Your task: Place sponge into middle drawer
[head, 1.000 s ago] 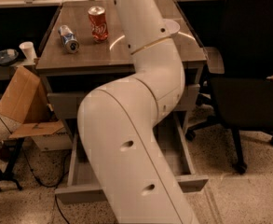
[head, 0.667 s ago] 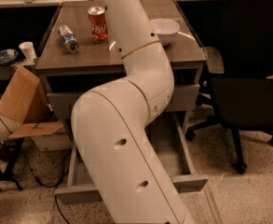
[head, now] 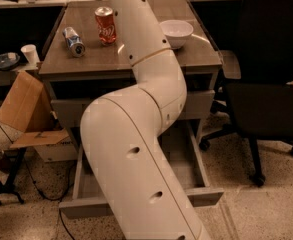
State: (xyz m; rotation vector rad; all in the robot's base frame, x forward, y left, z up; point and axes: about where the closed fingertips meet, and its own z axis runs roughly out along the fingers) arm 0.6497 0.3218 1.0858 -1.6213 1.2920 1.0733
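Observation:
My white arm (head: 136,134) fills the middle of the camera view and runs up past the top edge, so the gripper is out of view. The sponge is not in sight. The middle drawer (head: 203,196), the lower grey tray, is pulled far out toward me beneath the table; my arm hides most of its inside. The upper grey drawer (head: 66,111) is shut, its handle hidden by my arm.
On the wooden tabletop (head: 201,54) stand a red soda can (head: 105,25) and a white bowl (head: 176,32), with a silver-blue can (head: 74,40) lying on its side. A black office chair (head: 266,84) stands at the right. A cardboard box (head: 23,104) and a white cup (head: 30,54) are at the left.
My arm's upper part has swung left over the table, uncovering the white bowl. The drawer and the cans have not moved.

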